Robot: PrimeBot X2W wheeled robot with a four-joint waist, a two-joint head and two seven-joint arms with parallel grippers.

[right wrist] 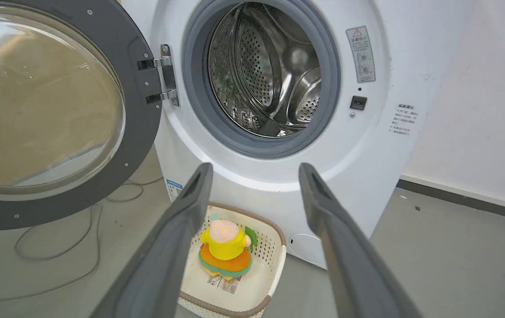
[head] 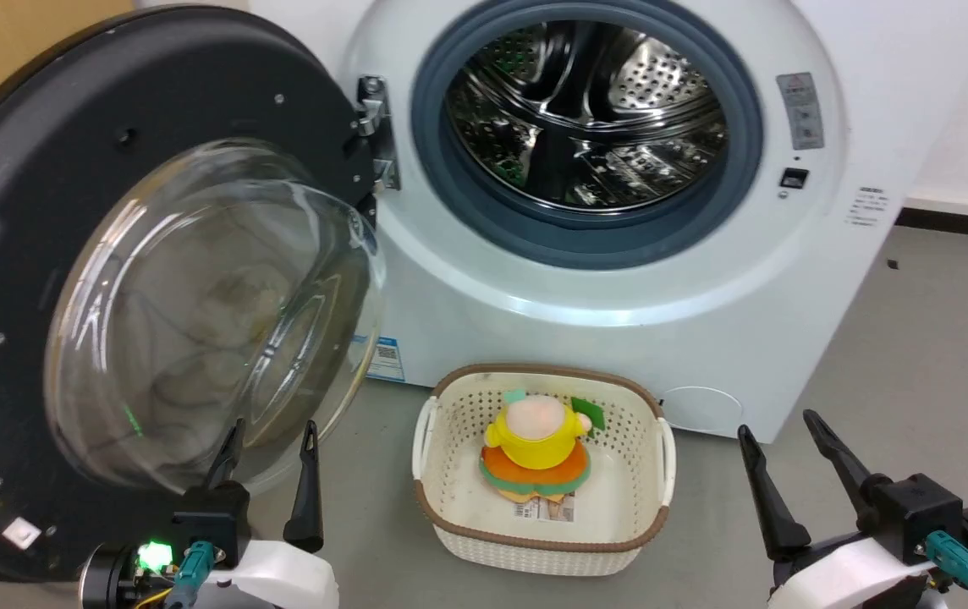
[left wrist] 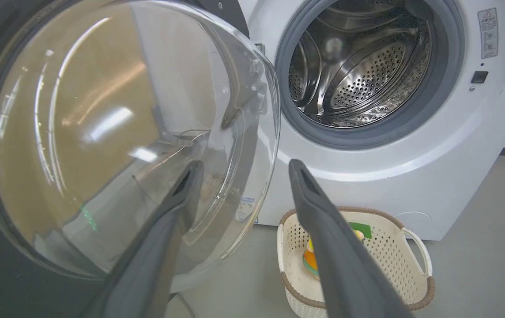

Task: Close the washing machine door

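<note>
Door [head: 196,296] stood wide open at the left of the machine [head: 704,279]. It hung on a metal hinge [head: 376,127] at the left edge of the round front hollow, with its black disc and bulging glass bowl turned toward the robot. Beside it, the steel drum [head: 585,110] lay uncovered inside the grey gasket [head: 585,247]. A small blue sticker [head: 386,359] sat low on the machine's white front, just beside the bowl's edge in the head view.

The left hand [head: 273,425] was low before the door's bottom part, fingers apart and gripping nothing. Its left fingertip overlapped the bowl's lower rim in the head view, and whether it touched the glass could not be told. The right hand [head: 776,423] was over the floor [head: 915,381] near the machine's front right corner, well apart from the door, fingers likewise spread and empty.

A white basket [head: 535,554] with a brown rim rested on the floor just before the machine, between the two hands. It held a yellow and orange toy [head: 536,440]. A thin cable [right wrist: 58,251] trailed over the floor beneath the door.
</note>
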